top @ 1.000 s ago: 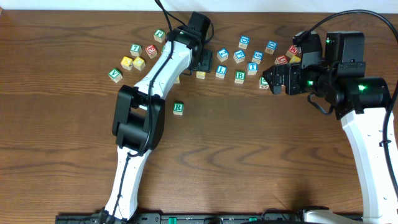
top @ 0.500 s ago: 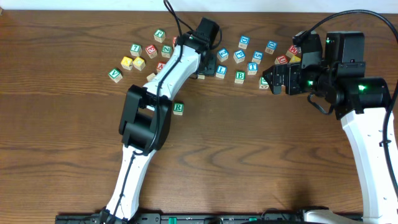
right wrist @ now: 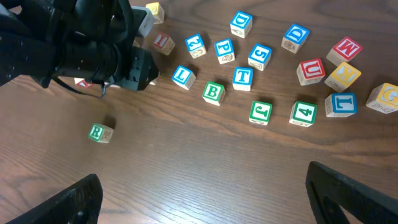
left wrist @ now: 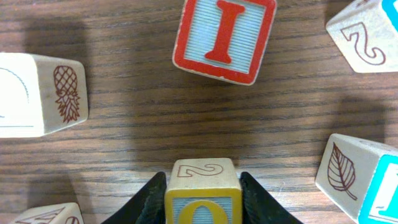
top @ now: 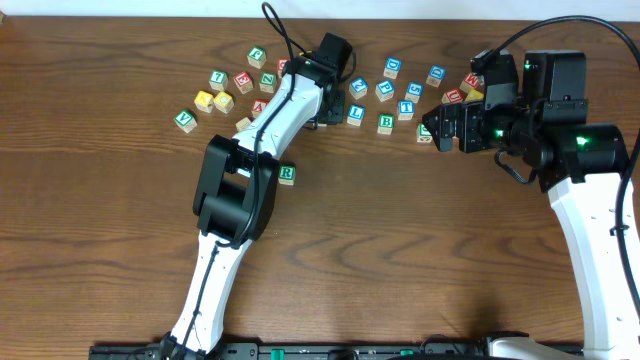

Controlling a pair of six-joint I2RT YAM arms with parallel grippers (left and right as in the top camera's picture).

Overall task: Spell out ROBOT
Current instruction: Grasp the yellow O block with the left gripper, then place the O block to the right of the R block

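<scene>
My left end effector [left wrist: 203, 202] is narrow around a yellow cube [left wrist: 203, 180]. Its fingers [left wrist: 152, 198] lie against the cube's two side faces, and the letter on top looks like an O. My right end effector [right wrist: 208, 202] hangs spread wide and holds nothing.

On the desk [top: 400, 250], my left arm [top: 262, 130] reaches into the scattered cubes at the far side. The R [top: 287, 173] stands alone nearer to me. The B [top: 385, 123] and T [top: 405, 108] sit close together in the scatter.

To do this well, I should firm the pinch squarely and lift straight up. The red I cube [left wrist: 224, 38] is just ahead, and other cubes crowd both sides. Then I should set the cube down just beside the R, letter up and edges in line.
</scene>
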